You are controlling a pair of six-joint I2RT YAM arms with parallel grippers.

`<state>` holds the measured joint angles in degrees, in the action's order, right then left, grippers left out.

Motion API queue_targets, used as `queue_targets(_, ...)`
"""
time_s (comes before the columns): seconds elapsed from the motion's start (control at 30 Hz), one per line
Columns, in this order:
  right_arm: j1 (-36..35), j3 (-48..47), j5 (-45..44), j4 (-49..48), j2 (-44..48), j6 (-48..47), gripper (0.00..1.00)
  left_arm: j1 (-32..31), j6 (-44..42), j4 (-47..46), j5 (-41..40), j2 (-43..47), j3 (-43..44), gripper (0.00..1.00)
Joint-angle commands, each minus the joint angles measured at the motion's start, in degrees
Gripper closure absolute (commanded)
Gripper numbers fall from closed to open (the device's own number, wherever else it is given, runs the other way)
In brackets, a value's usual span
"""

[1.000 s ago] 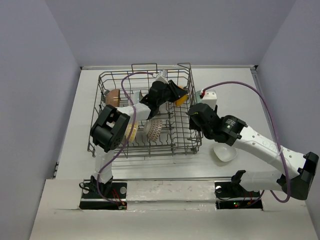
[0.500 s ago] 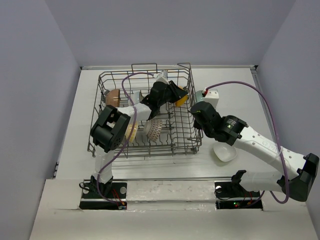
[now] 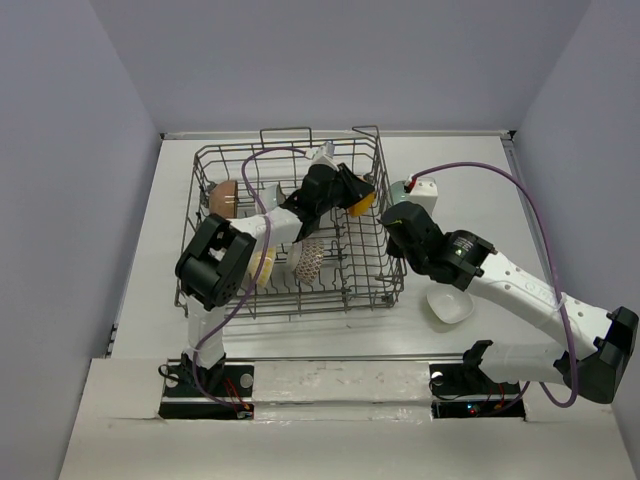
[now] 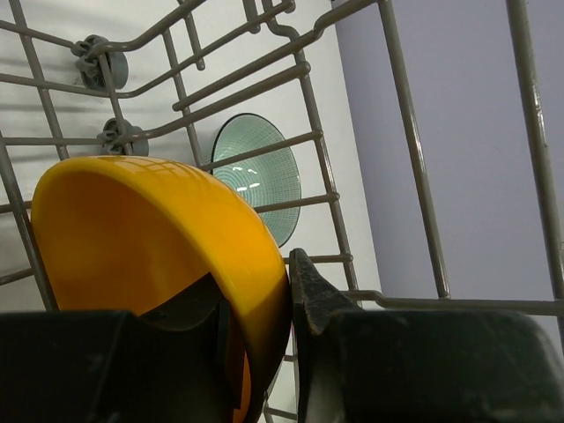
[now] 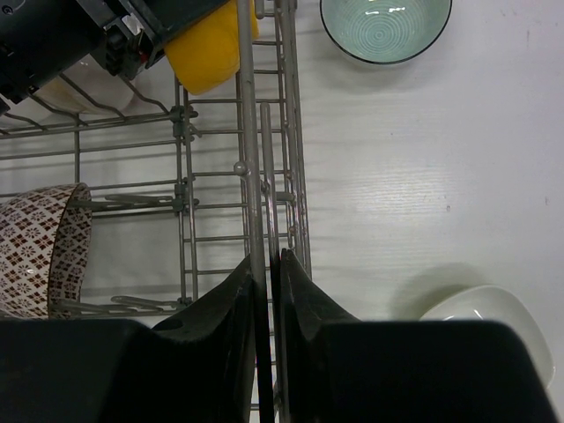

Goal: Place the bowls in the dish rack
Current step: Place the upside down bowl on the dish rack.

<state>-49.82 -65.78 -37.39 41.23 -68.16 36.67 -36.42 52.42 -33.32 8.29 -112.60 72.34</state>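
The grey wire dish rack (image 3: 320, 300) stands mid-table. Inside its back right corner my left gripper (image 3: 352, 190) is shut on the rim of an orange-yellow bowl (image 3: 362, 198), one finger inside the bowl (image 4: 150, 238) and one outside; the gripper (image 4: 260, 300) holds it on edge. My right gripper (image 3: 388, 222) is shut on the top wire (image 5: 247, 132) of the rack's right wall, the jaws (image 5: 266, 264) pinching it. A pale teal bowl (image 5: 385, 26) sits on the table just outside that wall. A squarish white bowl (image 3: 450, 305) lies to the right.
In the rack are a brown bowl (image 3: 225, 195) at the left, a cream bowl (image 3: 262, 265) and a red-patterned bowl (image 3: 310, 260) near the front. Upright tines fill the rack floor. Purple cables arch over both arms.
My right gripper has shut on the top wire of the rack's right wall. The left gripper still holds the orange-yellow bowl in nearly the same place.
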Motion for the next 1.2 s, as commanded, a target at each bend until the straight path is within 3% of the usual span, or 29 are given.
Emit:
queue_targets(0.0, 1.1, 1.4, 0.3, -0.2, 0.4, 0.5, 0.81, 2.1, -1.8, 5.8, -10.8, 4.9, -0.7, 0.73)
queue_targets(0.07, 1.1, 1.2, 0.6, -0.2, 0.2, 0.4, 0.81, 2.1, -1.8, 7.1, -11.3, 5.2, -0.5, 0.65)
queue_targets(0.23, 1.1, 0.6, 1.1, -0.2, -0.3, 0.3, 0.81, 2.1, -2.1, 9.0, -12.0, 5.2, 0.0, 0.55)
queue_targets(0.5, 1.1, 0.0, 1.4, -0.3, -0.6, 0.0, 0.82, 2.1, -2.2, 11.8, -12.8, 5.3, 1.0, 0.52)
queue_targets(0.83, 1.1, -0.7, 1.7, -0.2, -1.4, -0.1, 0.82, 2.1, -3.4, 17.5, -14.1, 4.3, 3.5, 0.35)
queue_targets(1.17, 1.1, -0.6, 1.9, -0.2, -1.5, -0.2, 0.82, 2.1, -3.5, 20.4, -14.6, 4.2, 4.1, 0.32)
